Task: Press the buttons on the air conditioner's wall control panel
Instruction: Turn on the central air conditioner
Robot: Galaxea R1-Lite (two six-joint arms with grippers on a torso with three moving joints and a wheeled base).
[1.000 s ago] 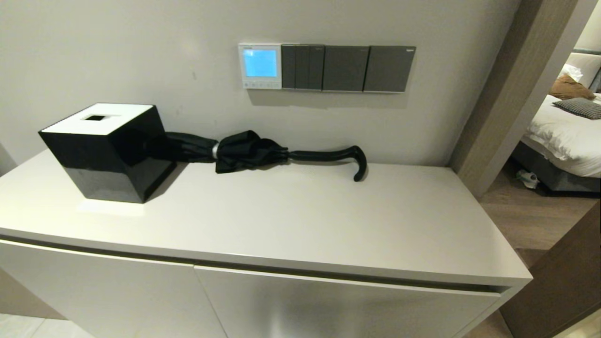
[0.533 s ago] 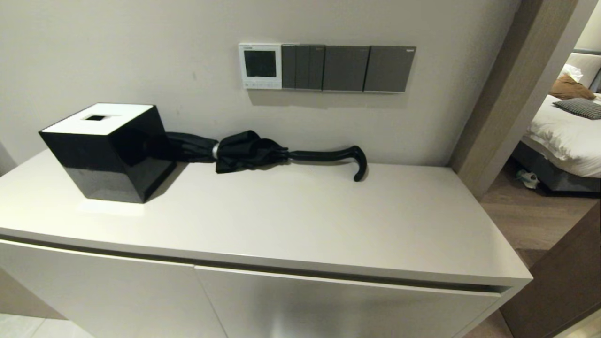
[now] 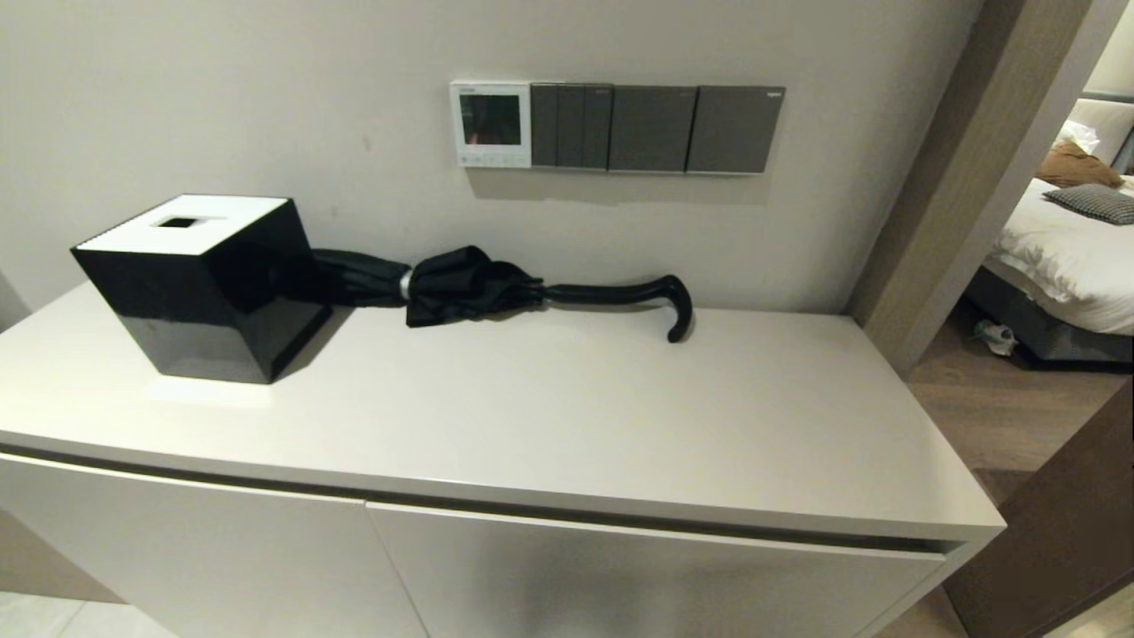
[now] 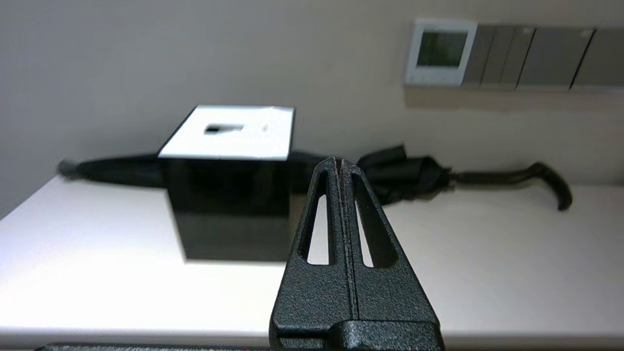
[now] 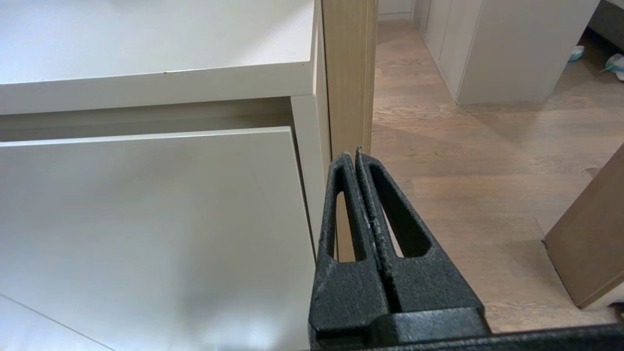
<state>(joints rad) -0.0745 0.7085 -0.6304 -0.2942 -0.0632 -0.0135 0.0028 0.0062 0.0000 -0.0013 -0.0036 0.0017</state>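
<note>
The air conditioner's wall control panel (image 3: 490,124) is a small white-framed square on the wall, left of the dark grey switch plates; its screen is dark. A row of tiny pale buttons (image 3: 490,160) runs along its lower edge. The panel also shows in the left wrist view (image 4: 441,51), far ahead of my left gripper (image 4: 340,160), which is shut and empty, low at the cabinet's front edge. My right gripper (image 5: 353,155) is shut and empty, down beside the cabinet's right front corner. Neither gripper shows in the head view.
A black tissue box (image 3: 199,283) with a white top stands on the left of the white cabinet top (image 3: 576,416). A folded black umbrella (image 3: 496,288) lies along the wall under the panel. Three dark grey switch plates (image 3: 656,128) sit right of the panel. A doorway post (image 3: 957,177) stands at the right.
The panel's screen was lit light blue one second ago and is dark now. Nothing else has moved.
</note>
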